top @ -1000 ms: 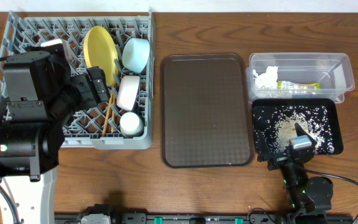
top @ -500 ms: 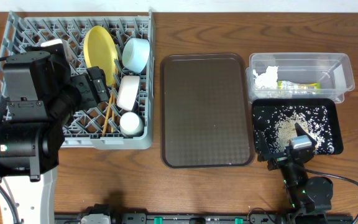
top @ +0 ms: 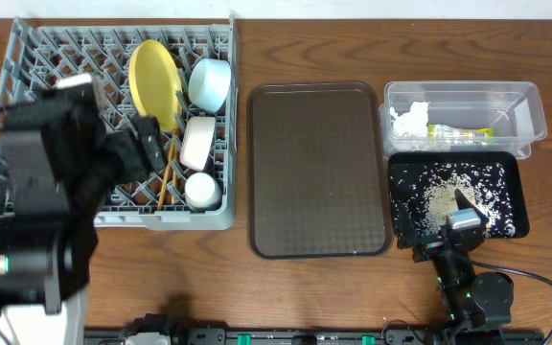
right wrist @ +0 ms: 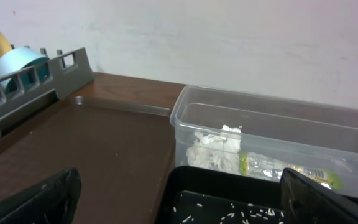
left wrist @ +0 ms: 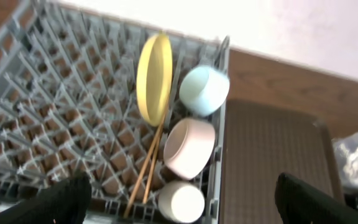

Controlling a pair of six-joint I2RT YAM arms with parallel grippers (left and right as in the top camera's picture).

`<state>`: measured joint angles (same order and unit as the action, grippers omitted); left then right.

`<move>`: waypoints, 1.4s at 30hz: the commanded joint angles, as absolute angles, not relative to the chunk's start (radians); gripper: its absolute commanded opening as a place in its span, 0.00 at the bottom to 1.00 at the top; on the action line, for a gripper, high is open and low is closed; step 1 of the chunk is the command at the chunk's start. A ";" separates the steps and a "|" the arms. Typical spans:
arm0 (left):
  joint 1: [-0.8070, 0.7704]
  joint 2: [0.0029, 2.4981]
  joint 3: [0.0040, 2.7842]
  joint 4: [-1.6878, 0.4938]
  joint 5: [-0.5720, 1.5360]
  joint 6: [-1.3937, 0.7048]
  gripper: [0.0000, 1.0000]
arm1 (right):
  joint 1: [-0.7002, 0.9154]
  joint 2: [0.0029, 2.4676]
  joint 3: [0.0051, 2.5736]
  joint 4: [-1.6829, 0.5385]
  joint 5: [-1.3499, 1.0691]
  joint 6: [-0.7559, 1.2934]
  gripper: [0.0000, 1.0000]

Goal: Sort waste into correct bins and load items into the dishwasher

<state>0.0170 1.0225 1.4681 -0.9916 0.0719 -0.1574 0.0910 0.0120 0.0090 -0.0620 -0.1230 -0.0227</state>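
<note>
The grey dish rack (top: 27,57) holds the yellow plate (top: 153,81) on edge, the light blue bowl (top: 210,83), the white bowl (top: 197,142), the white cup (top: 201,190) and the chopsticks (top: 166,182). My left gripper (top: 147,144) is open and empty above the rack (left wrist: 55,112). The clear container (top: 535,110) holds tissue (top: 410,120) and the wrapper (top: 460,132). The black tray (top: 517,182) holds rice (top: 444,196). My right gripper (top: 453,225) is open and empty at the black tray's front edge (right wrist: 179,186).
The large dark brown serving tray (top: 319,168) lies between the rack and the two bins. The left arm's body covers the rack's front left part. The right arm's base sits at the table's front edge, right of centre.
The left arm is blurred and has shifted slightly towards the front of the table. The right arm and all objects are unchanged.
</note>
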 commanded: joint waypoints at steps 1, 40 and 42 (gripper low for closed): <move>0.022 0.863 1.320 -0.898 0.054 -0.159 0.94 | 0.087 0.007 0.006 -0.063 -0.132 -0.023 0.99; 0.109 0.002 0.025 -0.054 0.014 -0.083 0.94 | 0.087 0.007 0.006 -0.064 -0.132 -0.023 0.99; 0.108 0.001 0.004 -0.054 0.014 -0.083 0.94 | 0.087 0.007 0.006 -0.063 -0.132 -0.023 0.99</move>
